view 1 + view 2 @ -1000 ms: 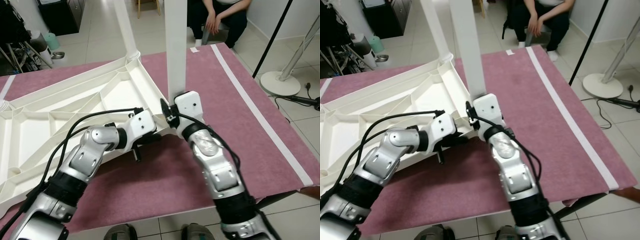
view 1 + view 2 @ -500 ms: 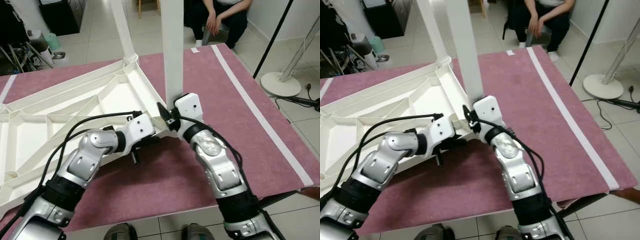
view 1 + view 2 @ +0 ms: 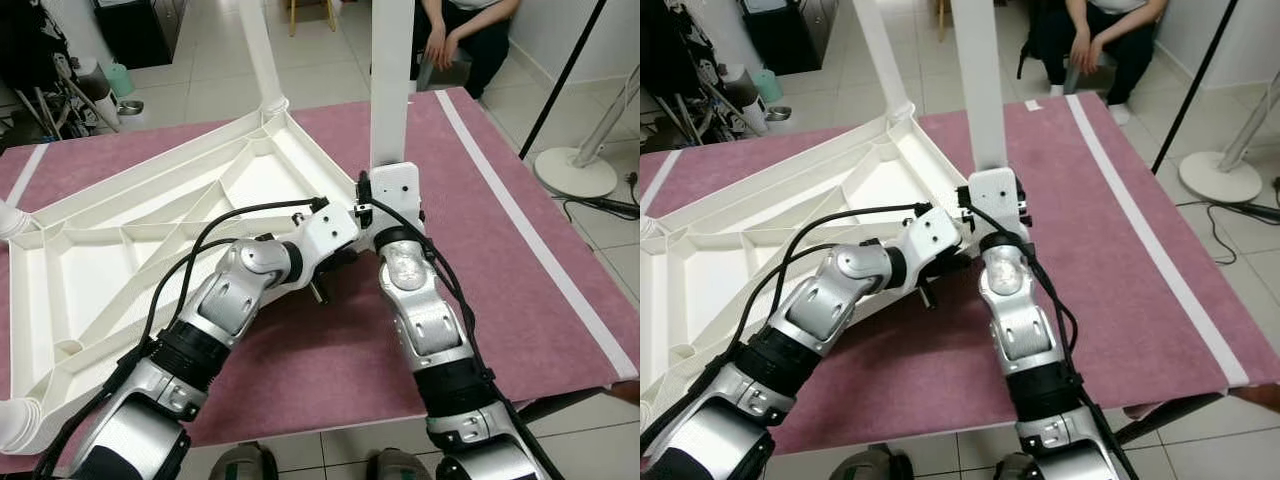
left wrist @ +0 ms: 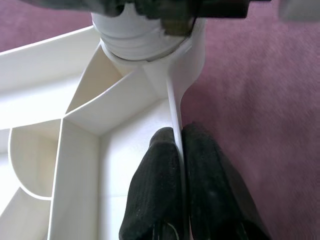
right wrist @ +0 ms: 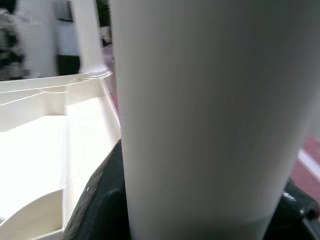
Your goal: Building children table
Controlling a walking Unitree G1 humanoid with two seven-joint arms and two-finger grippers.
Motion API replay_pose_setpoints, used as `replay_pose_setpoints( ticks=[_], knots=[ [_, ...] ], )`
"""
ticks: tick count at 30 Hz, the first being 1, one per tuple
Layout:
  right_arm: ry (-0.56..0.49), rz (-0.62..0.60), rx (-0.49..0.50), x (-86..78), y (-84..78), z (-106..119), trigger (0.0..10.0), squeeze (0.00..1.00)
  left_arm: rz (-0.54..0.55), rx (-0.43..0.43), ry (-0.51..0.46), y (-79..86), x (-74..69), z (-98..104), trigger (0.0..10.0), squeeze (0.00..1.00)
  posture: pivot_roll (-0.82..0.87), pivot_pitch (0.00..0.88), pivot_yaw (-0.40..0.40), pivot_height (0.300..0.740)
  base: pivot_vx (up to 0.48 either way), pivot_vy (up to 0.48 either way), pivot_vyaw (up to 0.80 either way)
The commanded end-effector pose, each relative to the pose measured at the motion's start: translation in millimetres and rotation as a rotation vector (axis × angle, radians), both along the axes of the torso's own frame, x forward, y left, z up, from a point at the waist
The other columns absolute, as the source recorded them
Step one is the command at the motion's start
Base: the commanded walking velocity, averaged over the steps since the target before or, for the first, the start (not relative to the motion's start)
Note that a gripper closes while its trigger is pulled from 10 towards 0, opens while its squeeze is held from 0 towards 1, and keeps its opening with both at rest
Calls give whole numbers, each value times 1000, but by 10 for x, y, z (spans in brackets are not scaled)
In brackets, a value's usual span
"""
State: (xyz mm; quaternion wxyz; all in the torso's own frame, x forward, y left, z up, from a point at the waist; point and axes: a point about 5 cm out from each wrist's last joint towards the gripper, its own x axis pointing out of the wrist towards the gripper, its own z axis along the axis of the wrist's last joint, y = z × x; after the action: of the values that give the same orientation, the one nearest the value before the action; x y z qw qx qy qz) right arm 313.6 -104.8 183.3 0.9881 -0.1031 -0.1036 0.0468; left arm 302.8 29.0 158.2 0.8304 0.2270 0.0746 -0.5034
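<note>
A white children's tabletop (image 3: 150,250) lies upside down on the maroon mat (image 3: 500,300), its ribs facing up. One white leg (image 3: 262,50) stands in the far corner. A second white leg (image 3: 392,80) stands upright at the near right corner socket (image 4: 135,35), with my right gripper (image 5: 200,220) shut around its base; black fingers (image 5: 100,200) show on both sides of it. My left gripper (image 4: 178,137) is shut on the thin rim wall (image 4: 172,105) just below that corner. Both wrists meet there (image 3: 360,215).
A person (image 3: 465,40) sits beyond the mat's far edge. A fan base (image 3: 575,170) and a black pole (image 3: 560,80) stand on the floor to the right. Dark clutter (image 3: 40,70) fills the far left. A white stripe (image 3: 530,230) runs along the mat's right side.
The whole view has shifted. Both grippers keep their holds; the left gripper sits a little closer to the corner, and the held leg stands straighter.
</note>
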Motion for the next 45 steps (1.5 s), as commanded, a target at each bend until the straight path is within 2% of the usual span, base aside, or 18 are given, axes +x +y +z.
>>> replay_pose_setpoints(
  ticks=[1, 2, 3, 9, 10, 13, 17, 23, 24, 25, 27, 29, 32, 35, 37, 40, 44, 45],
  knots=[
    [48, 105, 21, -33, -1, -91, 10000, 0, -162, -81, -165, -76, -139, 351, 0, 0, -5, 0, 130, 740, 0, 0, 0],
    [36, 160, 22, -62, 11, -70, 10000, 0, -176, -78, -161, -59, -160, 337, 0, 0, -5, 0, 130, 740, 0, 0, 0],
    [29, 195, 27, -77, -6, -59, 10000, 1000, -183, -76, -159, -48, -176, 327, 0, 0, -3, 0, 127, 740, 0, 0, 0],
    [11, 255, 40, -91, -50, 5, 10000, 1000, -180, -74, -158, -58, -174, 324, 0, 0, -1, 0, 125, 740, 0, 0, 0],
    [16, 340, 44, -128, -43, 50, 10000, 0, -186, -76, -159, -62, -176, 329, 0, 0, -1, 0, 125, 740, 0, 0, 0],
    [72, 649, 28, -288, -80, 136, 10000, 0, -221, -80, -154, -46, -220, 336, 0, 0, -1, 0, 131, 740, 0, 0, 0],
    [135, 882, -35, -381, -175, 197, 10000, 0, -299, -83, -140, 25, -342, 330, 0, 0, -3, 0, 137, 740, 0, 0, 0],
    [209, 1085, -93, -438, -216, 215, 10000, 0, -371, -63, -115, 154, -479, 276, 0, 0, 12, 0, 127, 740, 0, 0, 0],
    [240, 1137, -114, -452, -224, 197, 4941, 0, -381, -54, -108, 200, -502, 256, 0, 0, 19, 0, 123, 740, 0, 0, 0],
    [261, 1168, -126, -459, -232, 184, 4941, 0, -385, -49, -105, 228, -513, 244, 0, 0, 24, 0, 117, 740, 0, 0, 0],
    [287, 1201, -121, -455, -235, 165, 0, 0, -364, -47, -109, 248, -495, 241, 0, 0, 29, 0, 111, 740, 0, 0, 0],
    [297, 1212, -108, -453, -234, 164, 0, 0, -351, -50, -113, 240, -480, 247, 0, 0, 29, 0, 111, 740, 0, 0, 0],
    [309, 1148, -70, -368, -201, 128, 0, 0, -300, -56, -128, 193, -425, 261, 0, 0, 29, 0, 111, 740, 0, 0, 0],
    [321, 856, -71, -131, -188, -16, 0, 0, -185, -56, -156, 106, -292, 290, 0, 0, 31, 0, 104, 740, 0, 0, 0],
    [321, 798, -77, -92, -190, -44, 0, 0, -163, -54, -161, 91, -263, 297, 0, 0, 31, 0, 104, 740, 0, 0, 0],
    [344, 415, -62, 106, -228, -192, 0, 0, -8, -73, -177, -32, -42, 382, 0, 0, 23, 0, 111, 740, 0, 0, 0],
    [287, 10, -68, 203, -269, -249, 0, 0, 5, -47, -220, -185, 37, 428, 0, 0, 15, 0, 122, 740, 0, 0, 0],
    [287, 10, -68, 203, -269, -249, 0, 0, 5, -47, -220, -185, 37, 428, 0, 0, 15, 0, 122, 740, 0, 0, 0]
  ],
)
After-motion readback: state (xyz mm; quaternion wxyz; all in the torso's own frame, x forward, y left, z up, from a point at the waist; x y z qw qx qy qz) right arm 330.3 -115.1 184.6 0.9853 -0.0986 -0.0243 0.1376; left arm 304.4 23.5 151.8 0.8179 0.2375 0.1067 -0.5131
